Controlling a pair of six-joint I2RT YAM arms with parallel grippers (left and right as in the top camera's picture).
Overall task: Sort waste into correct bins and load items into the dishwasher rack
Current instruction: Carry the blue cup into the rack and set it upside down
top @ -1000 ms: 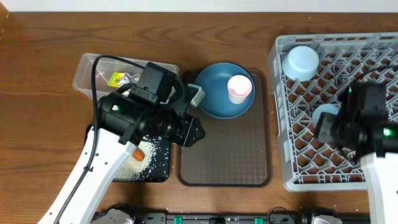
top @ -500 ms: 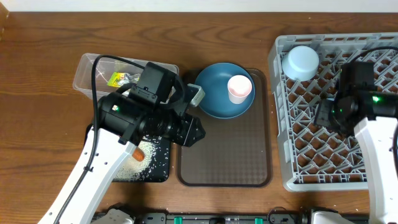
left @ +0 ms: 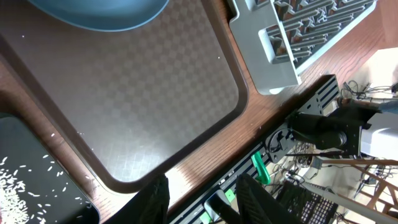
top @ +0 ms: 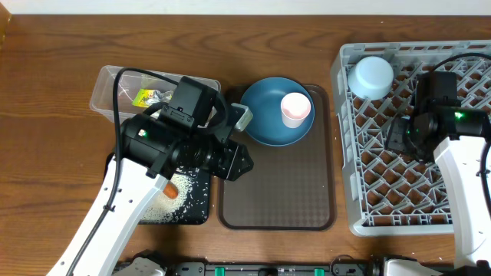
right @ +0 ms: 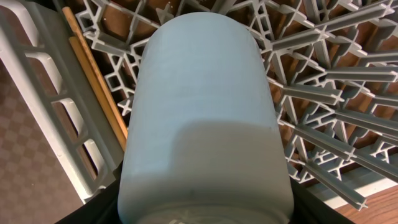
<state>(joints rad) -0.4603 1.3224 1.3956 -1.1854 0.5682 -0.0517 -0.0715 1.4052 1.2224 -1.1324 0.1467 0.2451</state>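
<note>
In the right wrist view the small light-blue cup (right: 205, 112) fills the frame, and my right gripper (right: 205, 208) is shut on its sides. It hangs over the grey dishwasher rack (top: 383, 207). Wooden chopsticks (right: 93, 81) lie in the rack's lattice beside it, and the pale bowl (top: 370, 77) sits in the rack's far left corner. From overhead, my right gripper (top: 399, 134) hides the cup. The dark-blue plate (top: 265, 123) carries the pink cup (top: 295, 108). My left gripper (left: 202, 202) is open and holds nothing, high over the table.
The clear tub (top: 107, 88) holds a yellow-green wrapper (top: 143, 97) and foil (top: 159, 95). The black tray (top: 192, 203) holds a carrot piece (top: 169, 188) and rice (top: 188, 192). The plate rests on the brown serving tray (top: 276, 192). My left arm covers part of both bins.
My right arm has carried the light-blue cup toward the back of the rack. The left arm has not moved.
</note>
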